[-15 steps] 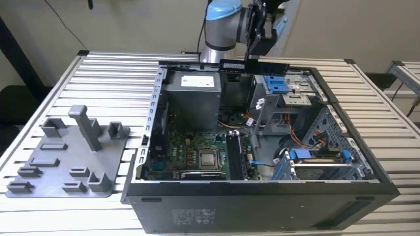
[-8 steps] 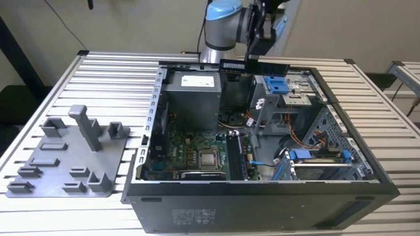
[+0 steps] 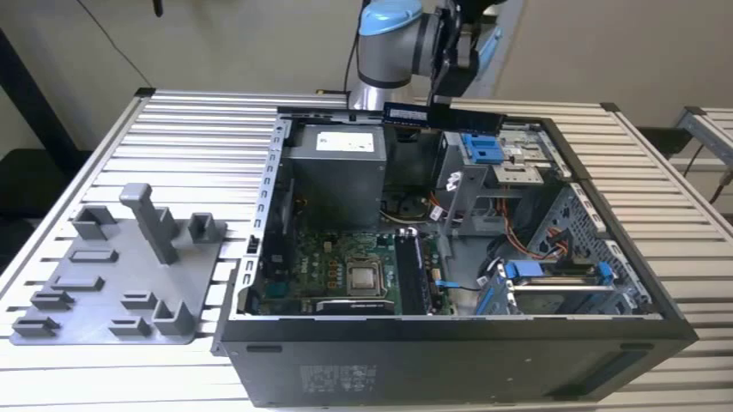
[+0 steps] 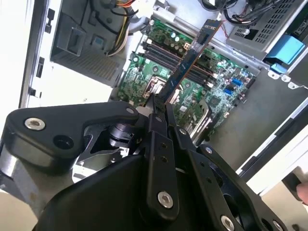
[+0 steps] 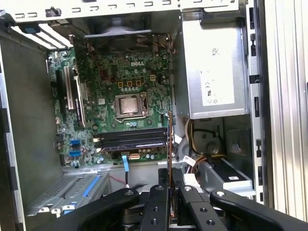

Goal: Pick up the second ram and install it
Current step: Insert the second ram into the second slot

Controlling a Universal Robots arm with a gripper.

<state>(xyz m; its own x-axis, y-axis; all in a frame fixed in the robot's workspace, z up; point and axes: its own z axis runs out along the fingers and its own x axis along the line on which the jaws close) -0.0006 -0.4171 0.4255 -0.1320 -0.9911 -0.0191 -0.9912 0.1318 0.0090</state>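
On the counter: a grey tray (image 3: 115,283) with upright posts lies at the lower left of the exterior view. It rests on the slatted counter (image 3: 206,129), just beside the computer case and well apart from the memory stick.
Computer case: the open computer case (image 3: 458,360) lies on its side with its insides facing up, taking the middle and right of the exterior view.
Circuit board: a green circuit board (image 3: 332,283) lies flat on the case floor at the lower middle, with the square processor (image 3: 364,276) on it.
Slots: long black slots (image 5: 134,138) run beside the processor. I cannot tell whether any of them holds a stick.
Memory stick: the memory stick (image 3: 413,113) hangs level at the upper middle of the exterior view, above the far rim of the case and touching nothing below it. In both wrist views it juts out from the jaws over the circuit board (image 4: 187,60) (image 5: 169,139).
Jaws: clenched on the memory stick, which is held on edge between them.
Arm: the arm (image 3: 390,34) stands at the top middle of the exterior view, behind the case.
Done: by the look of it the pick-up is finished, since the stick is off the counter and in the grip.
Left: the stick is well above the slots and not yet seated, so the whole install part is undone.
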